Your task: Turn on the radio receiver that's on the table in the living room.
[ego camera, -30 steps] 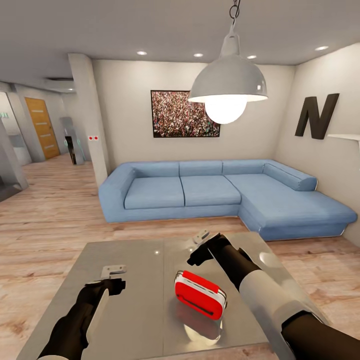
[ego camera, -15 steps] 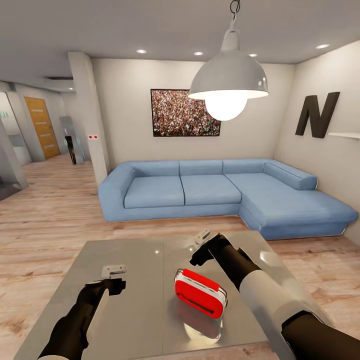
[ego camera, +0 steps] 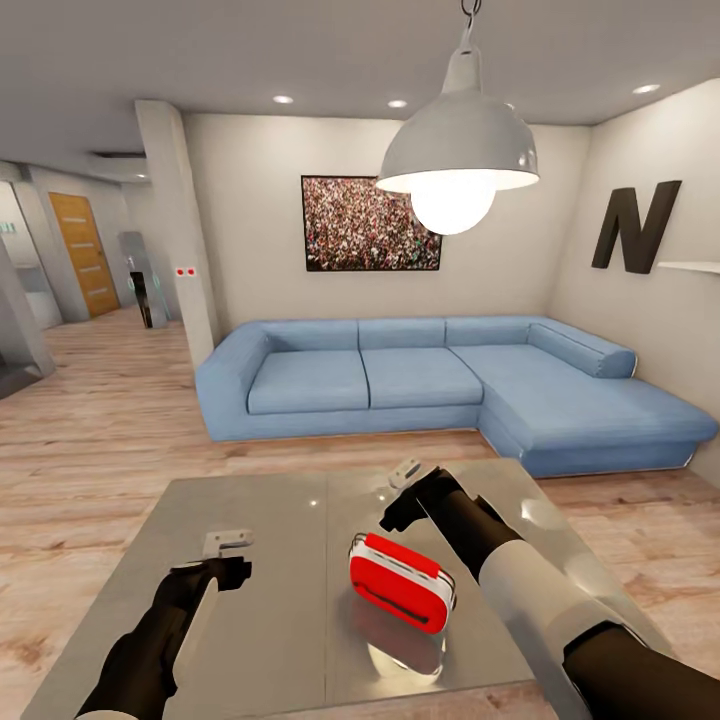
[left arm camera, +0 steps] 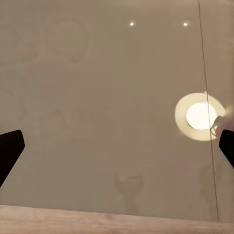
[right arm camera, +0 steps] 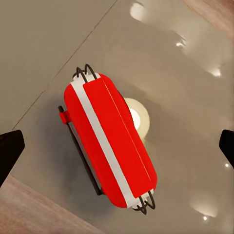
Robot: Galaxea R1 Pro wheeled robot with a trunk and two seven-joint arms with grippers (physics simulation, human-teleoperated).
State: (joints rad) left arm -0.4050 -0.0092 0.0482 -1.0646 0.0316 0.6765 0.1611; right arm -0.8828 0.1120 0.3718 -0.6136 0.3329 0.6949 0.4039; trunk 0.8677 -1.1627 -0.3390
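A large black letter "N" (ego camera: pixel 634 228) on the right-hand wall (ego camera: pixel 640 130); no other legible text.

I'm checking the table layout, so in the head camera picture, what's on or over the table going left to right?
left gripper → radio receiver → right gripper, which sits farther back over the table, slightly right of the radio's middle.

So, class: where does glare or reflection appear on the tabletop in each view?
Head view: the glossy grey table mirrors the red radio receiver. Left wrist view: a bright round lamp reflection and ceiling-light dots. Right wrist view: a pale glare patch beside the radio, plus scattered highlights.
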